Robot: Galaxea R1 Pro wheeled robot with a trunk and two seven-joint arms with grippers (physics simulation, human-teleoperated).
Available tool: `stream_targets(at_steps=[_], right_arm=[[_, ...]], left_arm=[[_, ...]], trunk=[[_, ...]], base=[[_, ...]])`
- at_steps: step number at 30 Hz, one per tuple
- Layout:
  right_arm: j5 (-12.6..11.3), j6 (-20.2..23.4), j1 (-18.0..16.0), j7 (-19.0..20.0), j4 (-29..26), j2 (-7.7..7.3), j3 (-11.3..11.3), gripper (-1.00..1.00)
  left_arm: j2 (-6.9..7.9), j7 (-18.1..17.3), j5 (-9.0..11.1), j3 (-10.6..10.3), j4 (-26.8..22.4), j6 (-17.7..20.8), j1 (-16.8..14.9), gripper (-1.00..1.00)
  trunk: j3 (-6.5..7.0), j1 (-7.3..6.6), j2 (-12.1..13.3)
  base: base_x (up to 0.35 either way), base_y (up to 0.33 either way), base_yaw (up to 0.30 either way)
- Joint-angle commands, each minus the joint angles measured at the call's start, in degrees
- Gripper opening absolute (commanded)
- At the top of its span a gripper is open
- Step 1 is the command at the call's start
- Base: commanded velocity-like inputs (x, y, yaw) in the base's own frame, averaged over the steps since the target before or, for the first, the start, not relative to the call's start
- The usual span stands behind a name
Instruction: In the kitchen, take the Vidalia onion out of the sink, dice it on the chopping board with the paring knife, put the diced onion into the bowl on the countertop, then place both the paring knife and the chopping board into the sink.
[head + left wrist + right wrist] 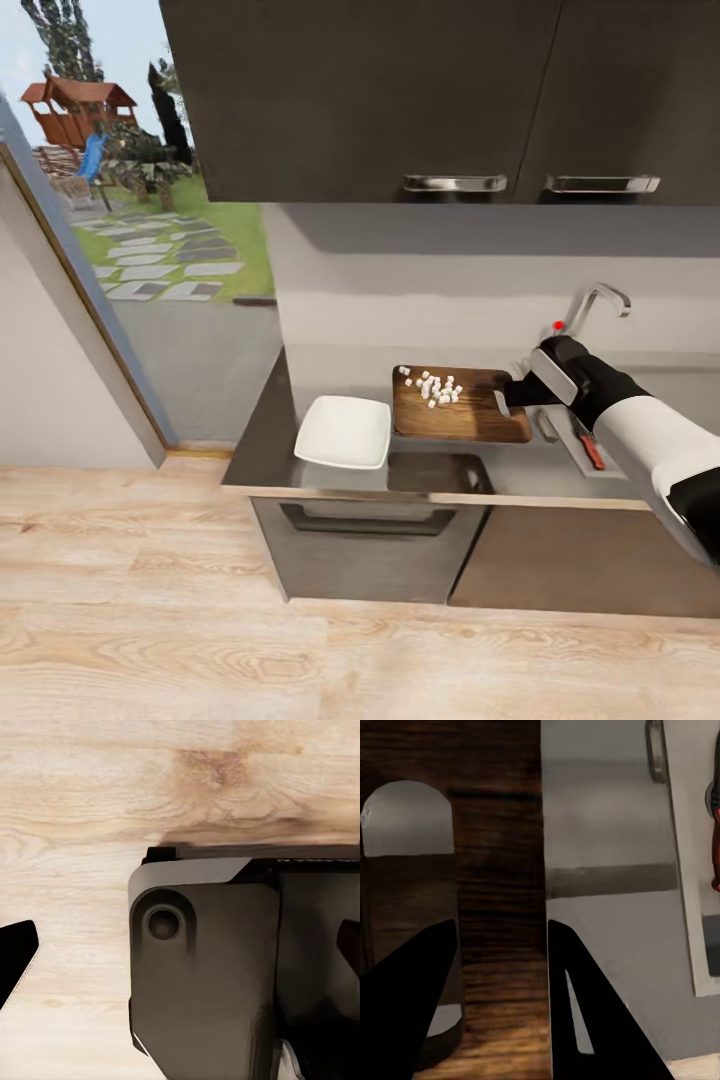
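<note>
Centre frame, a grey countertop — the right gripper clasps the chopping board; left jaws can't be judged.

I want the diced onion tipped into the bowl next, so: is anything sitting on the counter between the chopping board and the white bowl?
Nothing visible does. The bowl sits just left of the chopping board, with bare countertop between them. The diced onion lies on the board, whose handle end the right gripper straddles.
</note>
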Motion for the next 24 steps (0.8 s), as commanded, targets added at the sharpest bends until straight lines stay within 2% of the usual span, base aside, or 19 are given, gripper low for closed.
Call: stream_targets(at_steps=[1, 15, 19, 24], right_arm=[[-0.8, 0.1, -0.1, -0.5, -0.1, -0.07, 0.4, -1.0], [-0.8, 0.1, -0.1, -0.5, -0.1, 0.01, 0.4, -1.0], [-0.8, 0.1, -0.1, -0.5, -0.1, 0.02, 0.4, -1.0], [-0.7, 0.1, -0.1, -0.5, -0.3, 0.01, 0.4, -1.0]], left_arm=[[-0.05, 0.0, 0.5, -0.5, 0.3, -0.4, -0.1, 1.0], [-0.05, 0.0, 0.5, -0.5, 0.3, -0.4, -0.1, 1.0], [-0.05, 0.0, 0.5, -0.5, 0.3, -0.4, -0.1, 1.0], [-0.05, 0.0, 0.5, -0.5, 0.3, -0.4, -0.1, 1.0]], trunk=[[-0.02, 0.03, -0.1], [1.24, 0.03, -0.1], [1.6, 0.03, -0.1], [2.01, 0.03, -0.1]], base=[[-0.025, 0.262, 0.0], [-0.002, 0.272, 0.0], [0.0, 0.197, 0.0], [0.0, 0.05, 0.0]])
